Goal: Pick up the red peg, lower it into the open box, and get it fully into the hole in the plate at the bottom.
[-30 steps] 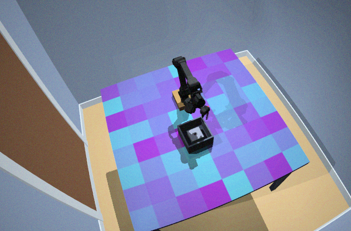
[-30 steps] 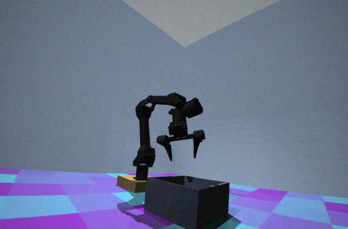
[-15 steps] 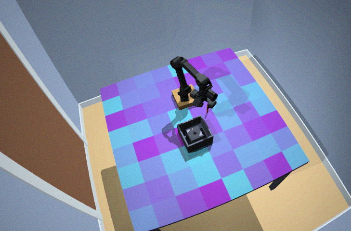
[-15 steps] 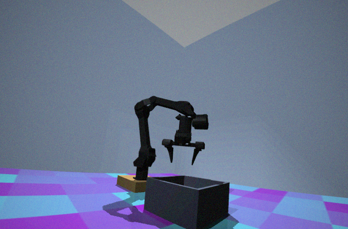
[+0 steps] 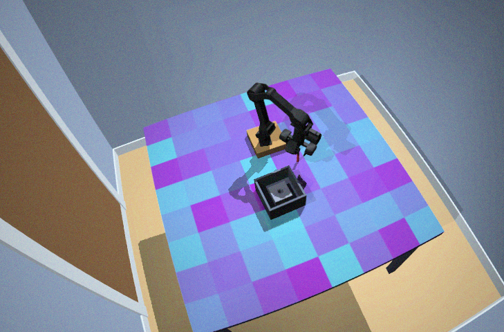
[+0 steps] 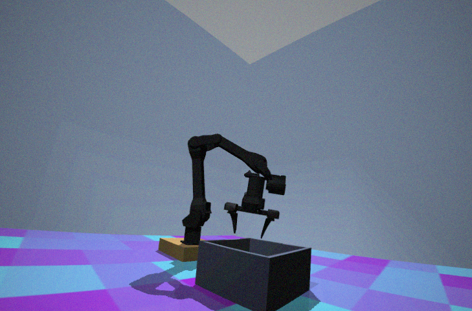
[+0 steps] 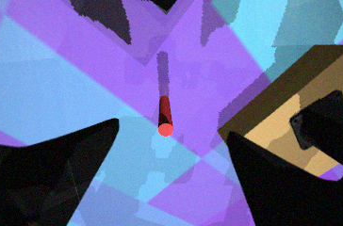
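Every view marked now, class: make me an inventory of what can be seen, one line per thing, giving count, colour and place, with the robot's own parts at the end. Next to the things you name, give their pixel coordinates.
Red peg [image 5: 298,158] [image 7: 165,129]: one, red, upright on the table, outside the box
Open box [image 5: 287,211] [image 6: 232,273]: one, dark grey, on the table near the arm's base
Plate [image 5: 285,194]: one, pale grey with a dark hole, at the bottom of the box
Table [image 5: 295,238] [image 6: 41,278]: one, purple, blue and cyan squares, under everything listed above
Door [image 5: 44,176]: one, brown, in the wall at the top view's left
Base block [image 5: 256,147] [image 6: 170,249]: one, tan, under the arm
Arm [image 5: 262,111] [image 6: 197,175]: one, black, bent over
Hand [image 6: 247,235] [image 7: 174,127]: one, black, open above the table
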Motion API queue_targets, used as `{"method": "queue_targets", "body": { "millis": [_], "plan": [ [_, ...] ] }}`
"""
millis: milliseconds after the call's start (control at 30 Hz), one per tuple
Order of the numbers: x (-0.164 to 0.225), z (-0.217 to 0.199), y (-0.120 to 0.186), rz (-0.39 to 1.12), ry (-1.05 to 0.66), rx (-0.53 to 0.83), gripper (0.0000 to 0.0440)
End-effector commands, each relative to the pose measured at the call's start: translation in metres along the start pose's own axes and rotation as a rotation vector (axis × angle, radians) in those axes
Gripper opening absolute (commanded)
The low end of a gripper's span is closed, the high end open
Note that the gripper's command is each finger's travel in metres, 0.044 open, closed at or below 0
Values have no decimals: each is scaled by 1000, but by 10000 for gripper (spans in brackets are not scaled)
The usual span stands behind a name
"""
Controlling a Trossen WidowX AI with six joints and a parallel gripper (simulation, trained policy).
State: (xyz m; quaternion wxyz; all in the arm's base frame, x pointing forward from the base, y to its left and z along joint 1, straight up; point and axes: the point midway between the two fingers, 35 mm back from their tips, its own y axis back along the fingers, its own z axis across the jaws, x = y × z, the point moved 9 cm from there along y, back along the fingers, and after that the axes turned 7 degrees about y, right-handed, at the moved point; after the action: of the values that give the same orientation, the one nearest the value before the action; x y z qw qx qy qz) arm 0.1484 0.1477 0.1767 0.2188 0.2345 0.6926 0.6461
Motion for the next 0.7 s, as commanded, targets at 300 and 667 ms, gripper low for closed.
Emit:
{"method": "queue_targets", "body": {
  "millis": [300, 667],
  "plan": [
    [11, 11, -57, -42, 56, -23, 440],
    [9, 12, -88, -32, 95, 12, 228]
  ]
}}
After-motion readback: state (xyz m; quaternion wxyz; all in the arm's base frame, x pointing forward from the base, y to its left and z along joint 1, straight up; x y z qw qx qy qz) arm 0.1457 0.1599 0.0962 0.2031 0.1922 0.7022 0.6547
